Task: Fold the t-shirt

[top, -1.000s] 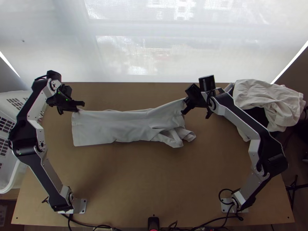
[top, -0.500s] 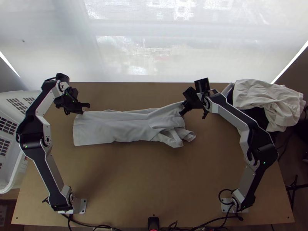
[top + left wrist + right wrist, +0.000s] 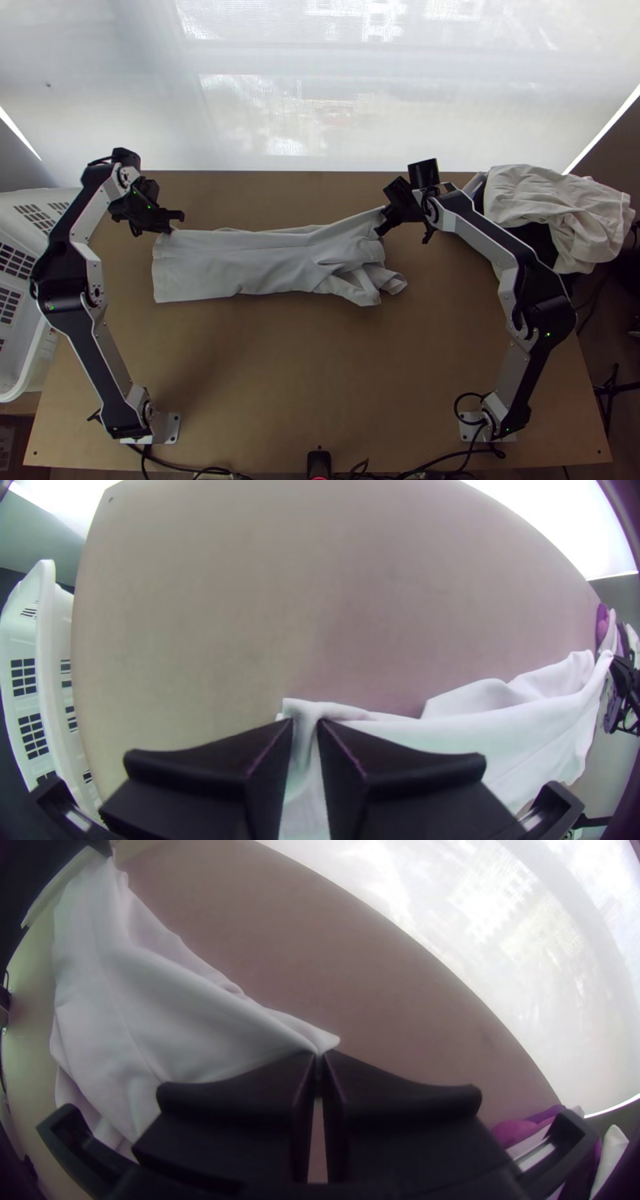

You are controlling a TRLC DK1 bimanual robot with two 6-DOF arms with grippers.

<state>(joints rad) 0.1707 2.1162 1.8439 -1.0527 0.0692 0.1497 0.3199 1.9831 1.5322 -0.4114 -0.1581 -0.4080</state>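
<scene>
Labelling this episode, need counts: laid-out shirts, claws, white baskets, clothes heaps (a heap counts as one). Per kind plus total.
Laid-out t-shirt: 1
Claws: 2 (left claw, right claw)
White basket: 1
Clothes heap: 1, separate garments not counted
Total: 5

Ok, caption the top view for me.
Left hand and right hand grip the far edge of the shirt, one near each end, over the table.
</scene>
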